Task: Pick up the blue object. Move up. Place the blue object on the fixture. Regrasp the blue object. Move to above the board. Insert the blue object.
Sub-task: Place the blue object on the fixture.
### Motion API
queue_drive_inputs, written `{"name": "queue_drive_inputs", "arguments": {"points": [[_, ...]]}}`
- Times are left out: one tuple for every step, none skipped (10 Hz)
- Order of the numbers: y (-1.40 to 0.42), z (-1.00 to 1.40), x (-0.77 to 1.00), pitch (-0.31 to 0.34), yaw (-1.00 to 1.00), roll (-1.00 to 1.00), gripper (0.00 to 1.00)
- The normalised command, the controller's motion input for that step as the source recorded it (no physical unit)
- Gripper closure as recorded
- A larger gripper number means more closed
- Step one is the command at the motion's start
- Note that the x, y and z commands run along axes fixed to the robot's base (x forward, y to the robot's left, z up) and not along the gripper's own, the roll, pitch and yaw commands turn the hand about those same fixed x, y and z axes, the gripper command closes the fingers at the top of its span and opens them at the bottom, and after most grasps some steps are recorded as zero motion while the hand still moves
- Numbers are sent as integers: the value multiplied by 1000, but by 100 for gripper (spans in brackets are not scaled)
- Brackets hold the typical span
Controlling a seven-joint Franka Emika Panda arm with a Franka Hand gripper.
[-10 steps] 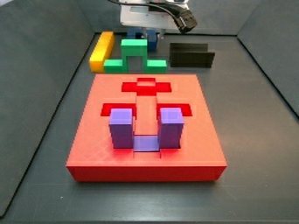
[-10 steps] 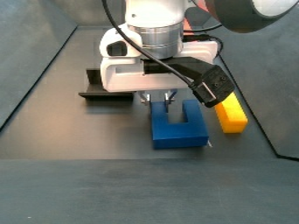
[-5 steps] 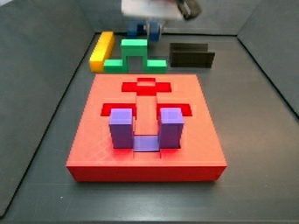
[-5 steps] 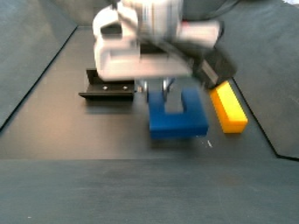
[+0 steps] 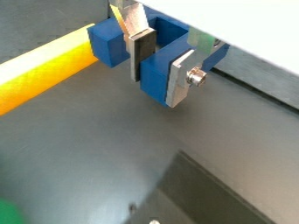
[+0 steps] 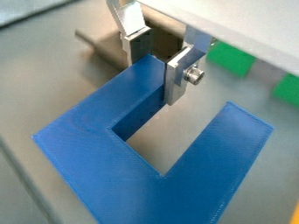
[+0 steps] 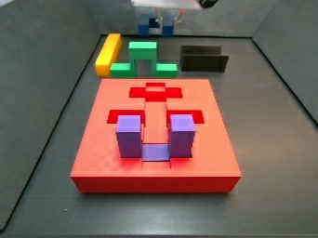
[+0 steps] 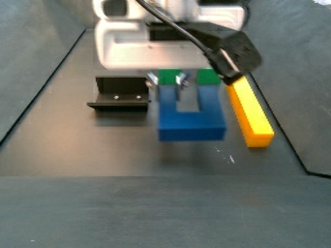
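Pincer is closed on one prong of the blue block; in both wrist views the silver fingers clamp that prong from either side. In a side view the block appears clear of the tabletop, hanging below the wrist between the fixture and a yellow bar. Judged status: pick-up done, lift in progress or just complete. Outstanding: setting the block on the fixture, regrasping, travel to above the board, and insertion. The board already carries a purple U-block in one cut-out; a green block lies beyond it.
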Motion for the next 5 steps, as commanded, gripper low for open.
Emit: {"name": "queue_drive_inputs", "arguments": {"points": [[-126,723,834,111,-274,-754,100],[-86,677,814,69,-300,-820,100],[-74,623,806,20,-297,-863,100],[-91,406,780,0,-283,-820,100],[-203,103,820,-100,-223,-560,100]]}}
